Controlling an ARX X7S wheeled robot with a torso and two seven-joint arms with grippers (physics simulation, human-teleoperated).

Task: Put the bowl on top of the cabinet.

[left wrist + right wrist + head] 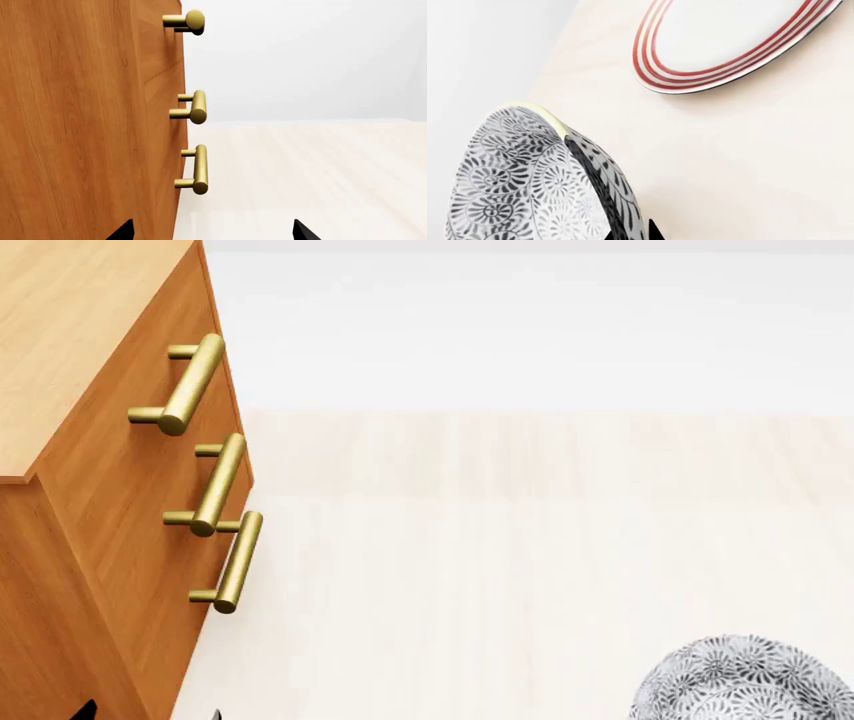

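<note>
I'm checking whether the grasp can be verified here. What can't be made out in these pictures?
- Right hand: only dark tips at the right wrist view's edge; grip on the grey floral ceramic bowl unclear.
- Left hand: just tips, cropped.
- Orange-brown wooden cabinet: top cut off in the head view.

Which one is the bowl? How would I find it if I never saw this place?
Start at the big orange-brown cabinet, then look across the pale table to the near corner on the other side. The bowl sits there: deep, covered in dark grey swirly flowers, unlike the flat white plate with red rings.

A pale, lightly grained wooden surface (534,570) stretches back to a plain white wall (534,330), evenly lit.
</note>
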